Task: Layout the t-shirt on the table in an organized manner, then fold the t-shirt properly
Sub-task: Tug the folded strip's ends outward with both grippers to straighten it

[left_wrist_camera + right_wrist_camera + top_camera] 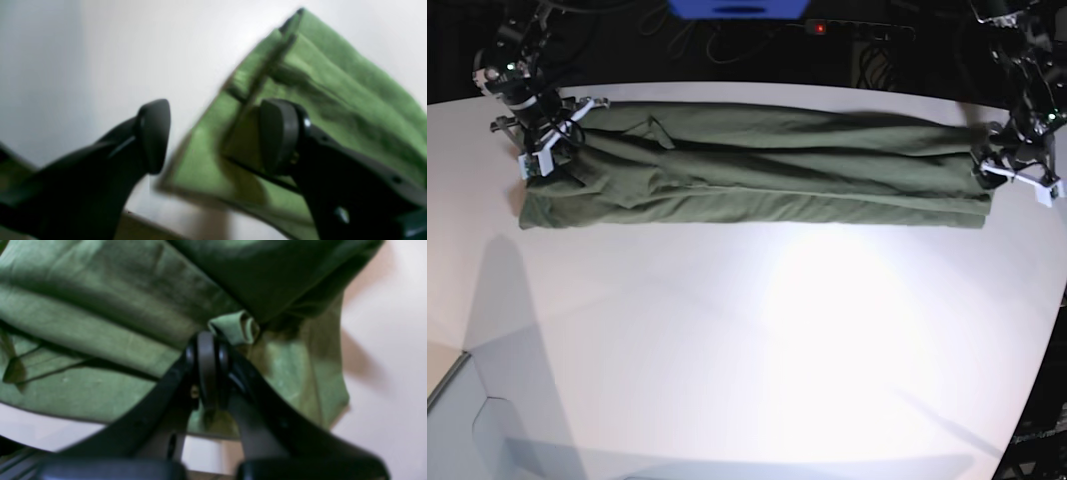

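T-shirt [757, 165] lies as a long wrinkled band along the far side of the table [757, 340], right gripper [207, 340] clamped on a bunched fold at one end, left gripper [213, 136] spread wide at the other end, holding nothing.

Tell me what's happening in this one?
A two-armed robot is folding an olive-green t-shirt on a white table. The shirt lies as a long, wrinkled band across the far side. The right gripper is shut on a bunch of fabric at one end; the left gripper is open at the other end, holding nothing.
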Robot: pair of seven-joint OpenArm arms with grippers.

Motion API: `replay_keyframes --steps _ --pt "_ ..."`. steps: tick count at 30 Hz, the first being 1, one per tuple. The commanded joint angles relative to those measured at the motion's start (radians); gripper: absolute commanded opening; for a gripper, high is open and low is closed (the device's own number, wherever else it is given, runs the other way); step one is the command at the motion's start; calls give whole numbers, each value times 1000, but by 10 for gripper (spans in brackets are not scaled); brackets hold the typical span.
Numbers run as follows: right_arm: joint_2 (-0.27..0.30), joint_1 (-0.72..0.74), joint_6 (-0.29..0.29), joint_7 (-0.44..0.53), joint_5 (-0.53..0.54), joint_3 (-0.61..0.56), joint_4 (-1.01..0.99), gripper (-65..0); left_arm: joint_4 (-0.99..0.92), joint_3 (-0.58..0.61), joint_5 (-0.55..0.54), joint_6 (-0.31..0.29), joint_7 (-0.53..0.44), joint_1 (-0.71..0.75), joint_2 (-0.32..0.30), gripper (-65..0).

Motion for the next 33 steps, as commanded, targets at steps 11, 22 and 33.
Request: replay_keyframes --steps 11,22,33 --pt "2 9 -3 -24 -8 -1 9 -650 19 10 -13 -60 -14 -9 -23 -243" --pt "2 14 -3 -23 -8 -1 9 -650 -70 47 81 -63 -71 -49 -17 -245" --pt "21 26 -3 -27 -8 -1 7 -650 -197 145 130 -63 -94 -72 -10 -338"
